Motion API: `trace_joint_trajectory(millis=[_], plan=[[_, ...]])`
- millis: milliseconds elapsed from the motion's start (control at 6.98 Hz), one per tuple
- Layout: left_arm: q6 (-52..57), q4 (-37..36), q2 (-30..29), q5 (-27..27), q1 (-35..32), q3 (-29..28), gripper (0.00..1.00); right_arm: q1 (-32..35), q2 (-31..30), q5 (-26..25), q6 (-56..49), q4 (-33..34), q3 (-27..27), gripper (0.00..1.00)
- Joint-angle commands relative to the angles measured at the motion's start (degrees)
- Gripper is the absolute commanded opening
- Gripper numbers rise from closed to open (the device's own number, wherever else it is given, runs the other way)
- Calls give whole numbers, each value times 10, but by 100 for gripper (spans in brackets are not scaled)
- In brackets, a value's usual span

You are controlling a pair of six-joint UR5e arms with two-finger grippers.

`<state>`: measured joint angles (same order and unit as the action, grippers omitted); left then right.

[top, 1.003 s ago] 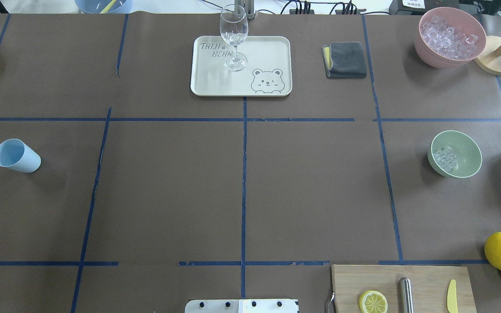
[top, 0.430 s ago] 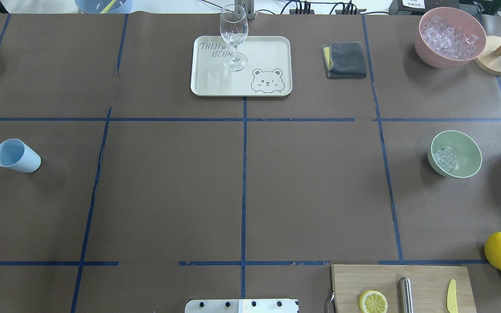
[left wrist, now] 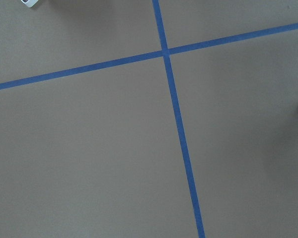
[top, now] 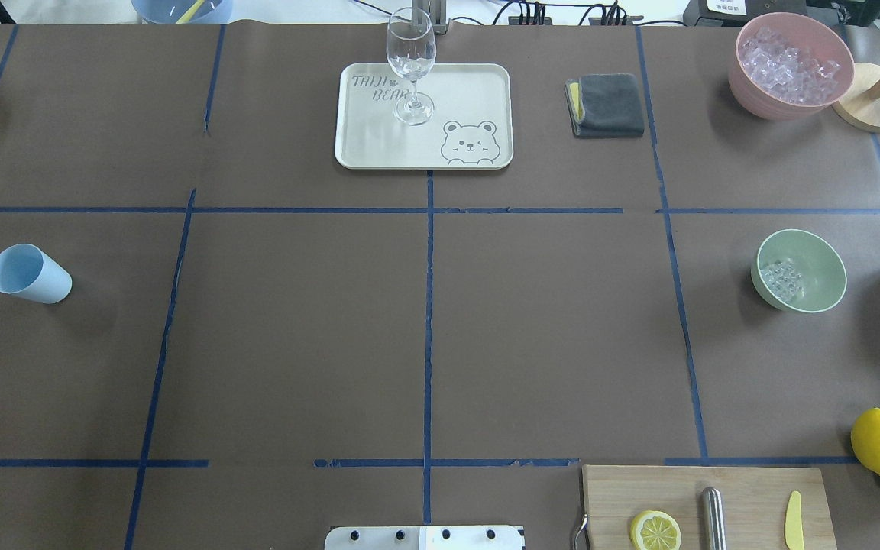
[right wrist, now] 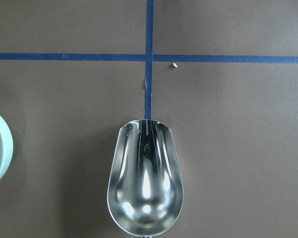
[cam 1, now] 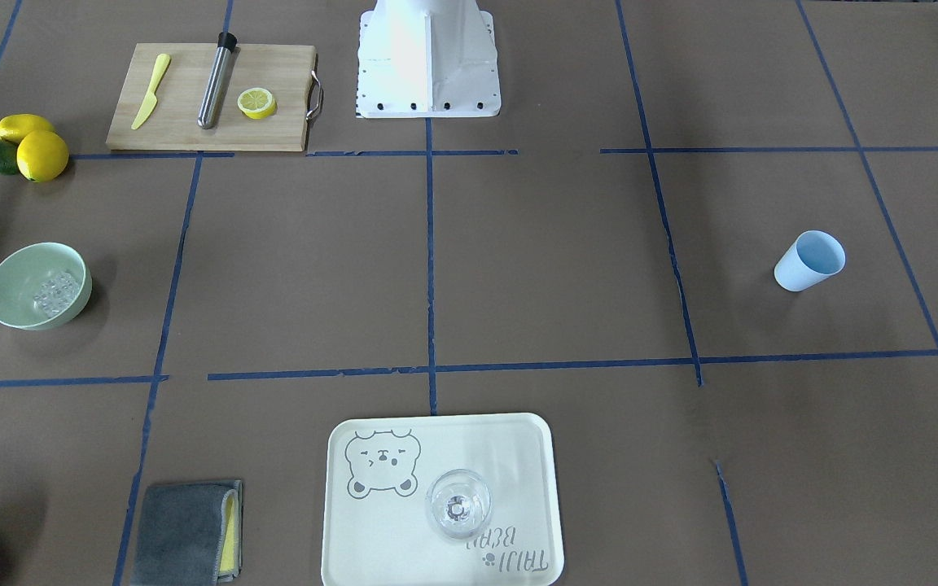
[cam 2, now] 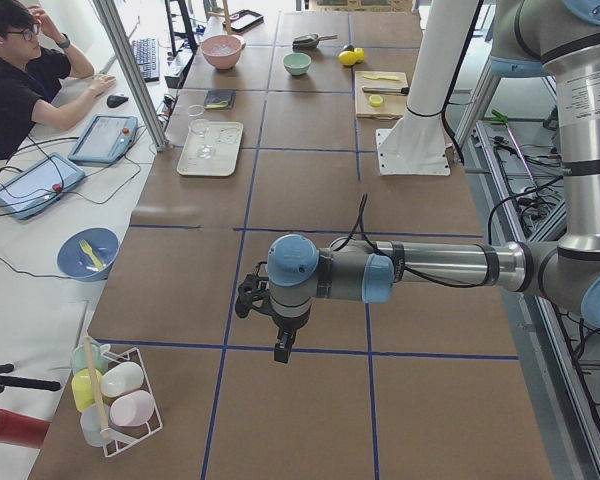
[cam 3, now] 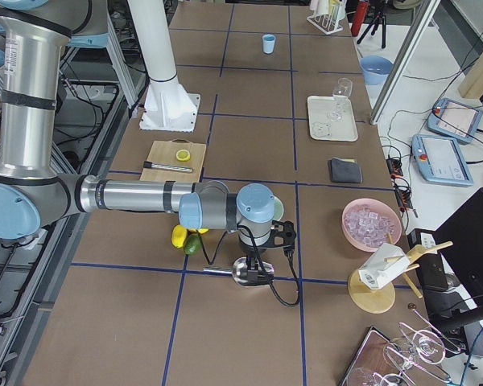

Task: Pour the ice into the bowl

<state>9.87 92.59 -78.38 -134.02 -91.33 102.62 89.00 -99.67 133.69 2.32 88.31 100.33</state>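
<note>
- Right jaws: they show only in the right side view, well above the counter (top: 547,328) at its right end. Whether they are apart or clamped cannot be told.
- A steel scoop (right wrist: 145,181) lies on the counter below that wrist, hollow side up and empty.
- Left jaws: they show only in the left side view, hanging above bare counter. Their state cannot be told, and no object shows at them.
- The bowl (top: 820,263) stands near the scoop, apart from it, its rim entering the right wrist view at the left edge.
- The ice (top: 780,279) lies in a small heap on the bowl's floor, off to one side.
- Judgement: with the scoop empty and ice in the bowl, the pour appears delivered. The step in hand is probably taking the right hand away from the scoop.
- Technique: lift before travelling sideways, and steer wide of the bowl's rim, since a light bowl is likely to slide if nudged.
- Beyond: the pink container (top: 791,65) of ice stands at the far right corner, and a light blue cup (top: 27,273) well apart on the left.
</note>
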Motion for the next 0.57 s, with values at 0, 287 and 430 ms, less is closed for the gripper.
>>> trace_joint_trajectory(millis=[0, 287, 430], plan=[[1, 1, 0, 0, 0, 1, 100, 0, -1, 1, 1, -1, 0, 100], [0, 3, -1, 0, 1, 0, 100, 0, -6, 1, -4, -3, 0, 100], [0, 3, -1, 0, 1, 0, 100, 0, -7, 1, -4, -3, 0, 100]])
